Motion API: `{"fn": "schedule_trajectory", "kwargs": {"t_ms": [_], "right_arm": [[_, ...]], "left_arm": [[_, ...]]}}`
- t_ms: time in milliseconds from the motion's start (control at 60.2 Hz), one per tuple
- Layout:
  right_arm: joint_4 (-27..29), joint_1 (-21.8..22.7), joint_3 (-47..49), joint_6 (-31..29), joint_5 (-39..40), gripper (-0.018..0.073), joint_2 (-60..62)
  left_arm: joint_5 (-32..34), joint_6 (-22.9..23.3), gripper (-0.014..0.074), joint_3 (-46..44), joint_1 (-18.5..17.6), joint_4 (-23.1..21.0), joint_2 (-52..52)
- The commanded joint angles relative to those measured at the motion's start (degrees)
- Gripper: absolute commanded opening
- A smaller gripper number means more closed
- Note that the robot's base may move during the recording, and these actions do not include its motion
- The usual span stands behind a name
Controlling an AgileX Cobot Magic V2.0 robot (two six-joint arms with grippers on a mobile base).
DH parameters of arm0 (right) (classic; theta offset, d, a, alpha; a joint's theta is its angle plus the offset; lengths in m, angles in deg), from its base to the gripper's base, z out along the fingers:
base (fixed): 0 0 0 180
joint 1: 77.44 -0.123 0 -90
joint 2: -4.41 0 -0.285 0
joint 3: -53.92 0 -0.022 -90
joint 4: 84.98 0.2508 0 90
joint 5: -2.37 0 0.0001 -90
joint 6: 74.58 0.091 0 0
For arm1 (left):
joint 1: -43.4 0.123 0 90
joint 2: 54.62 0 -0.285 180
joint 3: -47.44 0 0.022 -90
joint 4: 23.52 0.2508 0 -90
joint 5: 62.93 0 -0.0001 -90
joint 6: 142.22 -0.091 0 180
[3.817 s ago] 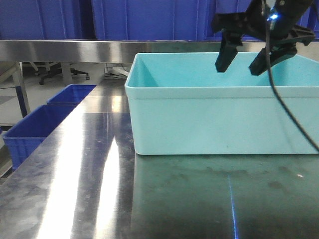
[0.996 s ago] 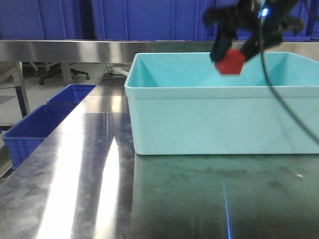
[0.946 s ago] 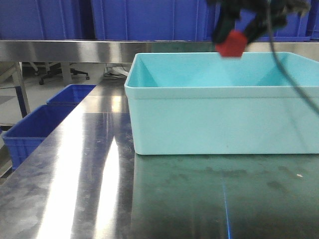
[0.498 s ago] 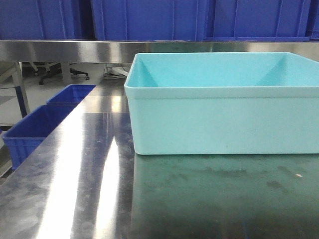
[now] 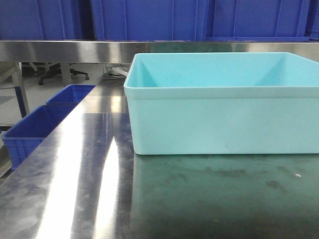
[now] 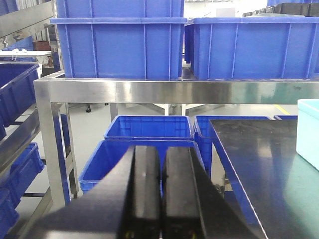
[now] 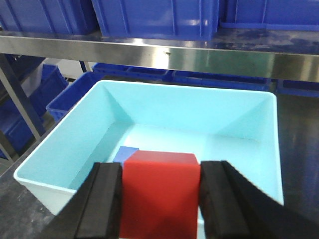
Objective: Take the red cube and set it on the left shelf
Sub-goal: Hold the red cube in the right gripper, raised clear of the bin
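Right gripper (image 7: 160,199) grips the red cube (image 7: 160,191) by two opposite sides, above the near edge of the turquoise bin (image 7: 70,139); the left shelf (image 7: 199,56) stands beyond its far edge. Left gripper (image 6: 160,199) is closed, holding nothing.

Steel tabletop (image 5: 75,174) fills the foreground, shiny and streaked with glare along its left side. One thing sits directly on it: a turquoise bin (image 5: 224,119), open-topped, flat on its base, towards the back right. Behind the bin runs the left shelf (image 5: 65,50), its brushed-steel rail crossing the whole view, with a row of blue crates (image 5: 144,20) standing side by side on top. Down past the table's left edge, lower crates (image 5: 35,127) stand close together over grey floor (image 5: 50,92).
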Motion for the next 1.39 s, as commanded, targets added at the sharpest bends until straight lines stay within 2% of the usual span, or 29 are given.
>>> {"fn": "schedule_trajectory", "kwargs": {"t_ms": [0, 1378], "right_arm": [[-0.3, 0.4, -0.4, -0.2, 5.7, 0.0057, 2.4], [-0.3, 0.4, -1.5, -0.2, 5.3, 0.0057, 4.2]], "left_arm": [[4.7, 0.0, 0.0101, 1.4, 0.0, 0.0, 0.9], [4.7, 0.0, 0.0101, 1.4, 0.0, 0.0, 0.9]]}}
